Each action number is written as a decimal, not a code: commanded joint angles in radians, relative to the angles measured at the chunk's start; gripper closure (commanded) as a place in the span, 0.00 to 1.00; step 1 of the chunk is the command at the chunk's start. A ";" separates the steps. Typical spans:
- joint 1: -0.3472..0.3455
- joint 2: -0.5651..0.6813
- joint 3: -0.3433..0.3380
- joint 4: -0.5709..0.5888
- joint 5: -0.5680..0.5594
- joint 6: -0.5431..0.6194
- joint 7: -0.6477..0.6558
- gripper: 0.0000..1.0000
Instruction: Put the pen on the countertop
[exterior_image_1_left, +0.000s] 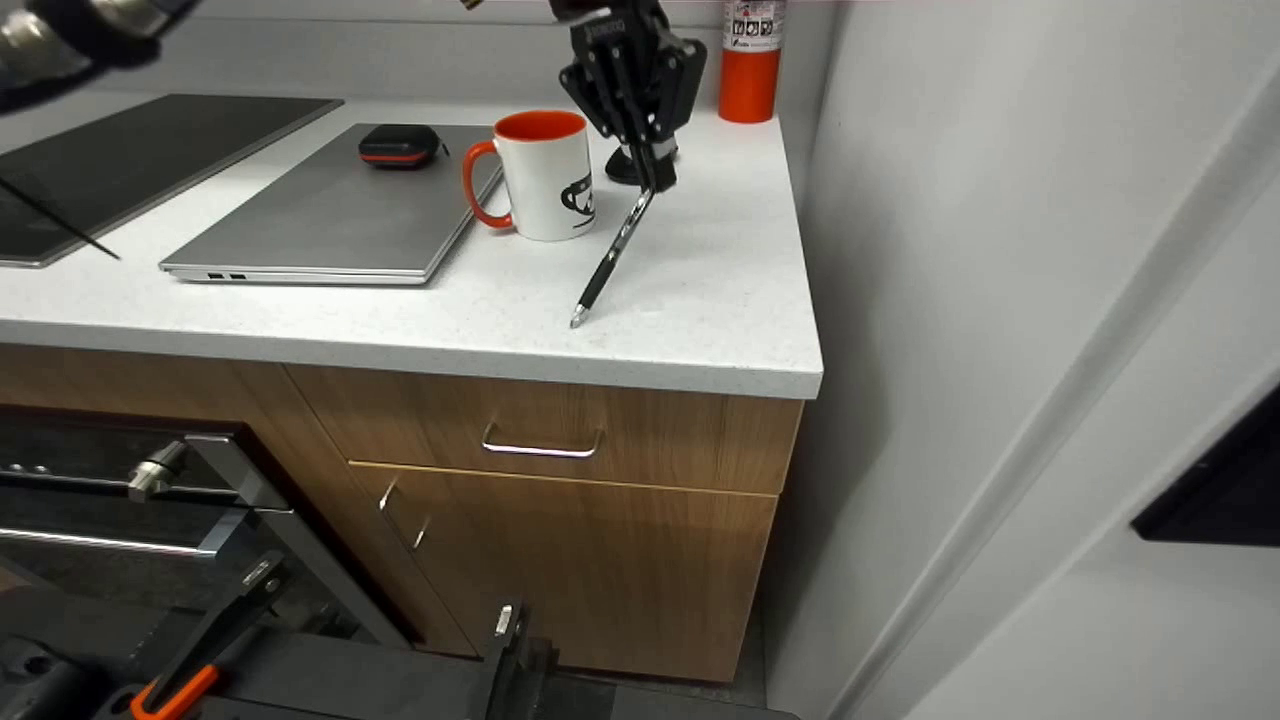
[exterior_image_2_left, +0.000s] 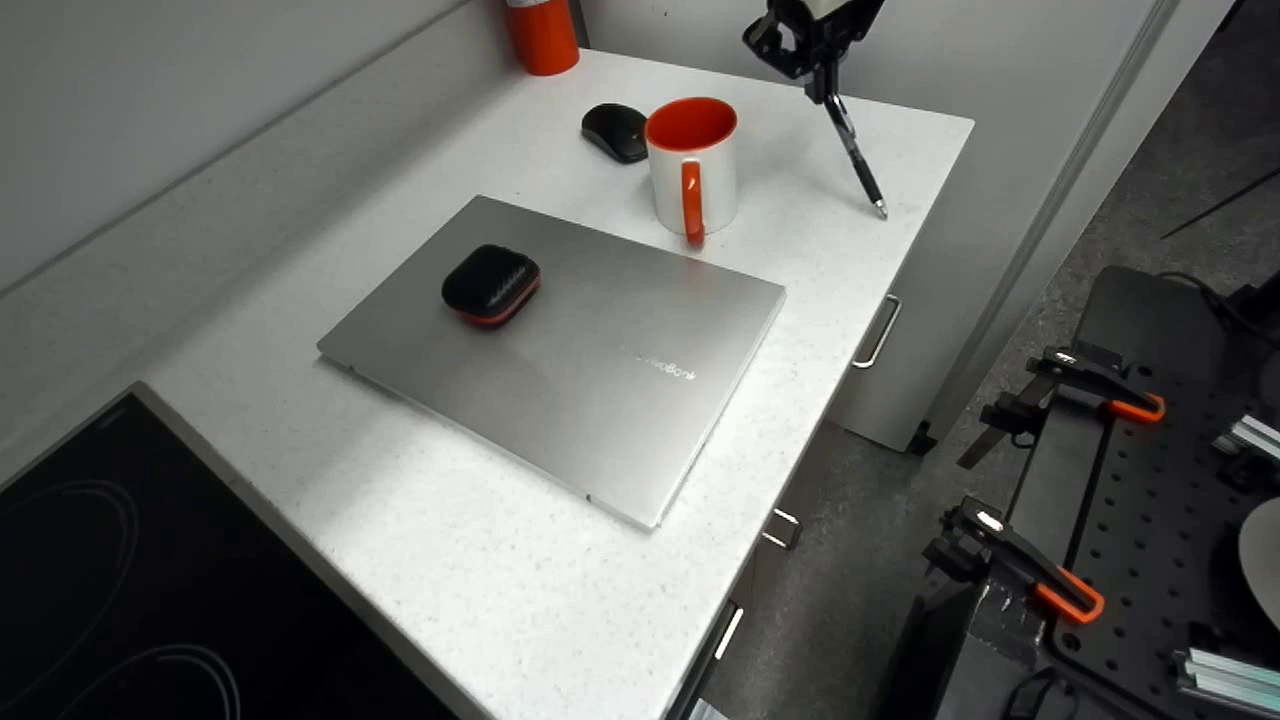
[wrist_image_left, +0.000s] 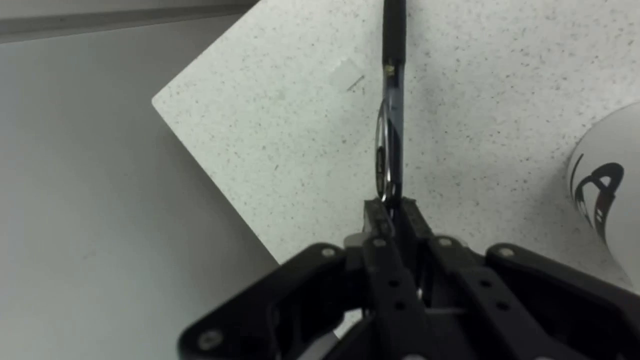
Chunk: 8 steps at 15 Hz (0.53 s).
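A pale upright panel (exterior_image_1_left: 960, 400) stands at one end of a speckled white countertop (exterior_image_1_left: 735, 290), with wooden cabinets (exterior_image_1_left: 640, 570) beneath. Above that end hangs the lone gripper (wrist_image_left: 393, 206), its fingers drawn together on the clip end of a slim pen (exterior_image_1_left: 611, 258), leaving no more gap than the barrel takes up. From the fingertips the pen runs outward and down, straight ahead of them in the wrist view; its long axis slants, the writing tip aimed toward the countertop's front edge. Whether that tip touches the surface cannot be told. The coming move probably turns on this slant: the gripper need not lower the held end until the pen lies nearly flat before parting its fingers; let go at this angle, the pen might drop and settle flat. Beside the gripper, on the side away from the panel, an upright mug (exterior_image_1_left: 545, 190) stands near; beyond it lies a closed laptop (exterior_image_1_left: 330, 220).
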<state>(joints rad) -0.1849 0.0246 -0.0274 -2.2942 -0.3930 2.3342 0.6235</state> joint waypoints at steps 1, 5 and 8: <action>0.040 0.132 -0.046 0.091 -0.007 0.058 0.107 0.98; 0.070 0.195 -0.104 0.138 -0.010 0.116 0.189 0.57; 0.087 0.207 -0.139 0.158 -0.010 0.137 0.220 0.34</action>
<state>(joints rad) -0.1326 0.2043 -0.1211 -2.1766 -0.3933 2.4493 0.7887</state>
